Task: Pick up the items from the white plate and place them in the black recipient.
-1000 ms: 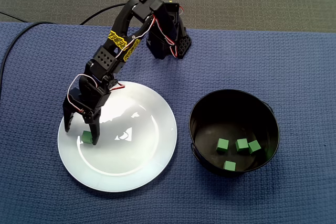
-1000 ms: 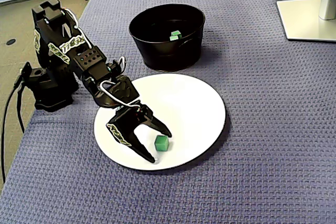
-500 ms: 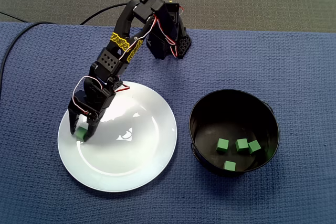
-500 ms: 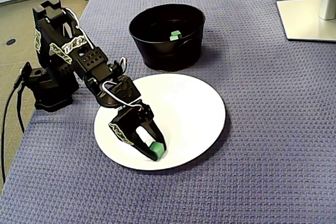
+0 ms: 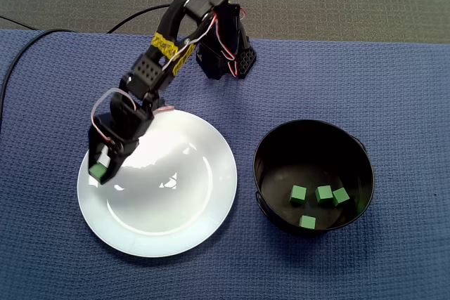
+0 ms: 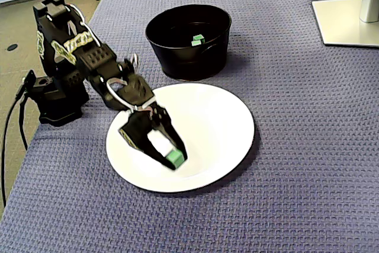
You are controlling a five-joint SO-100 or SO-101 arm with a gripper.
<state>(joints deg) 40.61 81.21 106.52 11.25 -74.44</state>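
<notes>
A small green cube (image 5: 98,171) (image 6: 173,158) is held between the fingertips of my black gripper (image 5: 100,172) (image 6: 172,159), which is shut on it. In both fixed views the cube hangs a little above the white plate (image 5: 176,209) (image 6: 219,128), over its left part in one fixed view and its near part in the other. No other item shows on the plate. The black round recipient (image 5: 313,131) (image 6: 177,57) stands beside the plate and holds several green cubes (image 5: 323,194) (image 6: 198,39).
The arm's base (image 5: 225,54) (image 6: 53,96) stands on the blue woven cloth (image 5: 394,75) behind the plate. A black cable (image 5: 21,54) runs off at the left. A white monitor foot (image 6: 346,19) rests at the far right of one fixed view.
The gripper went from open around the cube to shut on it, then lifted the cube slightly off the plate as the arm rose.
</notes>
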